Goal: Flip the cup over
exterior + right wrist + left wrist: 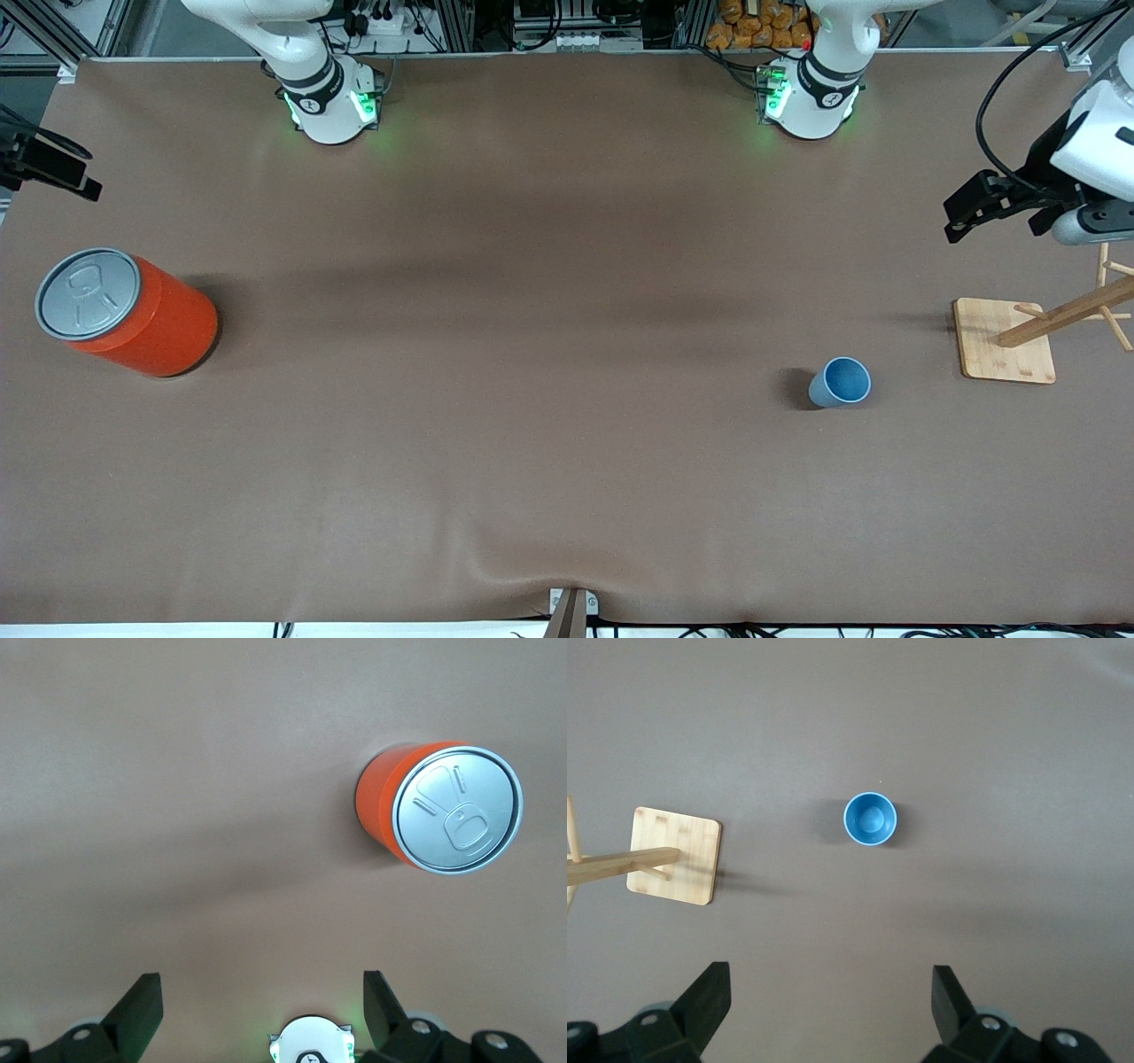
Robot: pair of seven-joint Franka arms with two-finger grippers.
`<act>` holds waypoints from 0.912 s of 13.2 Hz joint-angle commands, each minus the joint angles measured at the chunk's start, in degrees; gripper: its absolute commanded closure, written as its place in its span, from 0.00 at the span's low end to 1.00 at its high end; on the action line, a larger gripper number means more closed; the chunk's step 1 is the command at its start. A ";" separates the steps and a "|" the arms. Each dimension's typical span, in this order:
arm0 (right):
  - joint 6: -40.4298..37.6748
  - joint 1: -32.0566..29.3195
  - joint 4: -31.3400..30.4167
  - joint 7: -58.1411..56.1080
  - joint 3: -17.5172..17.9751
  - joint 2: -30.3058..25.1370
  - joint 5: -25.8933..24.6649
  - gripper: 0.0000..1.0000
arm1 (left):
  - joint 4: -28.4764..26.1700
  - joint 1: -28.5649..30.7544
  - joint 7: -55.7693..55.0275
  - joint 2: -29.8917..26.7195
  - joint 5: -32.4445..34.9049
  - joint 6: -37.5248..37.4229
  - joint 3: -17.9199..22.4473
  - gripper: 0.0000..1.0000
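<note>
The cup (840,383) is a small light-blue tumbler standing upright on the brown table, mouth up, toward the left arm's end. The left wrist view looks down into the cup (870,819) from high above. My left gripper (966,213) hangs open over the table edge by the wooden stand, well clear of the cup. Its fingers (709,997) are spread wide with nothing between them. My right gripper (49,167) waits at the right arm's end, high over the table beside the orange can. The right gripper (263,1001) is open and empty.
A large orange can (124,312) with a grey lid (456,808) stands at the right arm's end. A wooden stand with a square base (1003,341) and slanting pegs sits beside the cup, slightly farther from the front camera.
</note>
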 commanded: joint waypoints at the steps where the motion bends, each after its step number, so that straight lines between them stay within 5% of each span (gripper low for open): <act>1: -0.65 -0.08 0.27 0.96 0.10 -0.46 0.75 0.00 | 0.70 1.72 -0.09 -0.95 0.72 -1.77 -0.23 0.00; 12: -0.65 0.01 0.27 1.05 0.19 -0.37 0.75 0.00 | 2.38 1.81 0.00 -0.42 1.16 -2.30 -0.15 0.00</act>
